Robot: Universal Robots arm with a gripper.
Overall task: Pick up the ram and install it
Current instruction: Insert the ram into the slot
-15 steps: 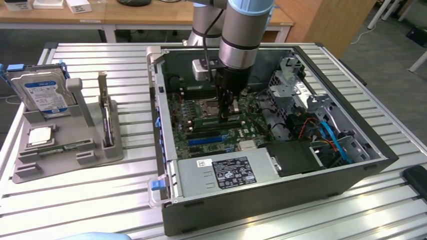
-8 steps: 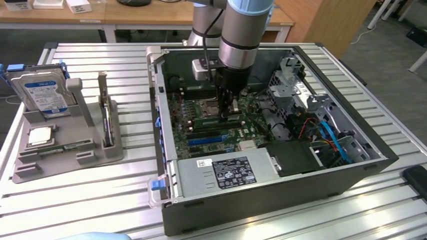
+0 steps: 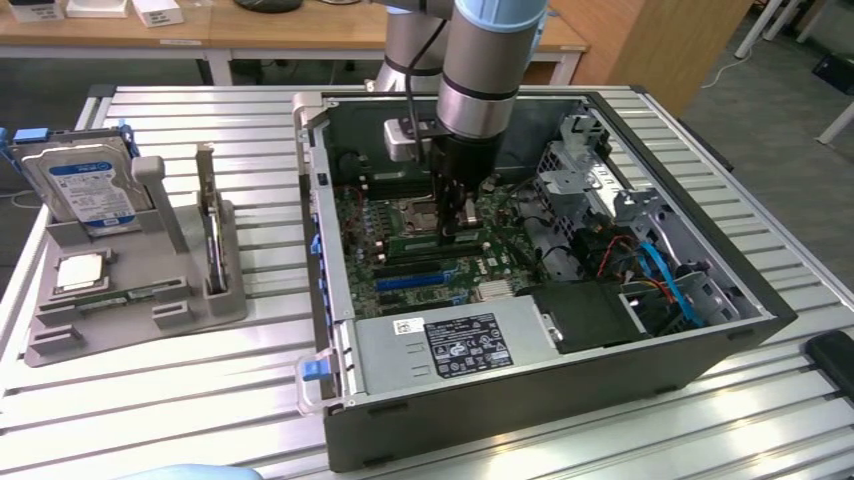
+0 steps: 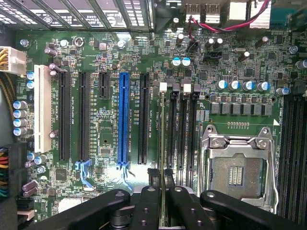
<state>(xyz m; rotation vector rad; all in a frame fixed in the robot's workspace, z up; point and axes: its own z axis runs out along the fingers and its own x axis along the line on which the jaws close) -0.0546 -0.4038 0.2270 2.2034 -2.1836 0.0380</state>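
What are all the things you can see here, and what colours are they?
computer case: one, black, open, middle of the table
motherboard: one, green, inside the case
long slot: one, blue, on the motherboard
processor socket: one, silver, on the motherboard
holder: one, grey, on the exterior view's left of the case
hard drive: one, silver with blue-white label, upright in the holder
processor chip: one, silver, flat in the holder
table: one, silver slats, under everything
ram: one, green, pinched in the claw above the motherboard
arm: one, grey and blue, reaching into the case
claw: one, black, shut on the ram
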